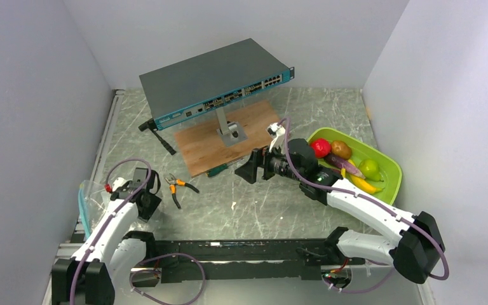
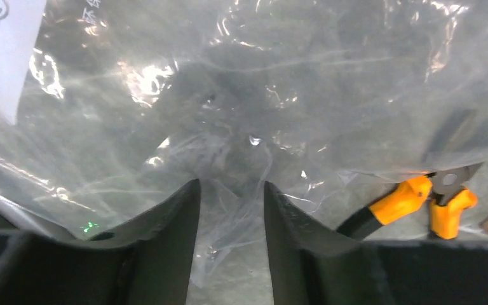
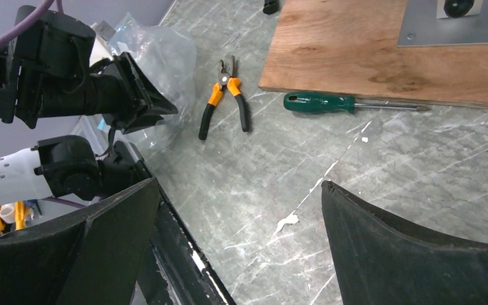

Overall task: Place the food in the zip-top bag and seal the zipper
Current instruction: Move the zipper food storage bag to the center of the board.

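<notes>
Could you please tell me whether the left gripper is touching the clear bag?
Touching. In the left wrist view, the zip-top bag is gathered, crinkled, between the fingers of the left gripper, lying against their inner faces.

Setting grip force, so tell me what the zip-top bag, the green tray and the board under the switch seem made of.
The zip-top bag: thin clear plastic film, glossy; creases and glare patches. The tray: likely moulded plastic, smooth lime green, faint sheen. The board: wood or wood veneer, matte; brown grain visible.
</notes>
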`<state>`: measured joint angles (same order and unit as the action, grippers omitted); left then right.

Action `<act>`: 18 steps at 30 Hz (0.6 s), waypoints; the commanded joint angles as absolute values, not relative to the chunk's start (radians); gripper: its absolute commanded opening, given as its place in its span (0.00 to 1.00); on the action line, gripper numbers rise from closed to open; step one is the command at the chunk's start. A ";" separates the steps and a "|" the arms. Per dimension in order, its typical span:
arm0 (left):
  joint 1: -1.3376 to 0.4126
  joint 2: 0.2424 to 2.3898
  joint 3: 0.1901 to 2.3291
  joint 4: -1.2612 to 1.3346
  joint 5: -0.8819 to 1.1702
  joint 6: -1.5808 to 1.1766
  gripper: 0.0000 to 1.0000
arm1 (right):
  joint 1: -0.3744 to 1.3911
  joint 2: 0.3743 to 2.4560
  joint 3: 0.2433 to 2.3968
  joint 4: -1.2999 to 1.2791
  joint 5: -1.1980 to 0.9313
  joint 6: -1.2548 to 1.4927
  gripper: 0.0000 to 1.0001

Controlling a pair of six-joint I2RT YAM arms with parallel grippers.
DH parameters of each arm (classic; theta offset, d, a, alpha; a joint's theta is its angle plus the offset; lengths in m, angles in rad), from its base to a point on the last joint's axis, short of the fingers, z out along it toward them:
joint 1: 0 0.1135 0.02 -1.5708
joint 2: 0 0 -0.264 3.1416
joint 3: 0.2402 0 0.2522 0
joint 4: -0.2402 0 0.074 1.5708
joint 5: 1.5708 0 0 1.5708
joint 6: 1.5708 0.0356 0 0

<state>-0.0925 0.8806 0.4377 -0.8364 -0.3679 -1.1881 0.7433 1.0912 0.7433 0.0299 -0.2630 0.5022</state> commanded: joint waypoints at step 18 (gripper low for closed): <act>-0.112 0.630 0.476 -0.547 0.232 -0.767 0.00 | 0.747 1.157 0.745 0.121 -0.268 0.513 1.00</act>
